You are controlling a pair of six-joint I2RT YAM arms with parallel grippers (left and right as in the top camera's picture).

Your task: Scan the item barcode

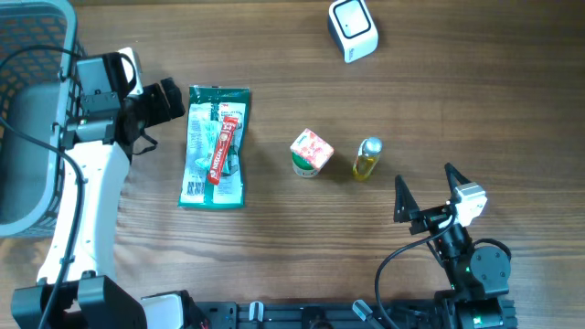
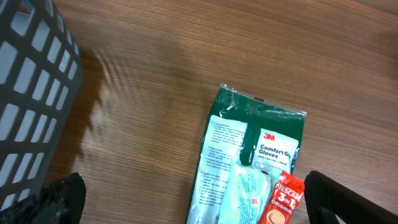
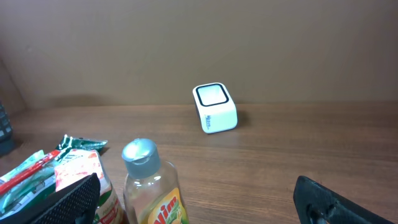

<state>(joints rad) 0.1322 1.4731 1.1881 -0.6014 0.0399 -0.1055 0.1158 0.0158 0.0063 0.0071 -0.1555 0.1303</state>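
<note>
A white barcode scanner [image 1: 353, 29] stands at the far side of the table, also in the right wrist view [image 3: 214, 107]. A green glove pack [image 1: 199, 160] lies flat with a red coffee stick [image 1: 225, 146] on top. A small cup with a red-patterned lid [image 1: 311, 153] and a bottle of yellow liquid [image 1: 366, 158] stand mid-table. My left gripper [image 1: 167, 100] hovers open just left of the pack [image 2: 249, 155], nothing between its fingers [image 2: 62, 199]. My right gripper [image 1: 428, 187] is open mid-table, just right of the bottle [image 3: 152, 186], and empty.
A grey mesh basket [image 1: 27, 110] stands at the left edge, close to the left arm, and shows in the left wrist view [image 2: 31, 106]. The cup [image 3: 81, 174] stands right beside the bottle. Bare wood lies between the bottle and the scanner.
</note>
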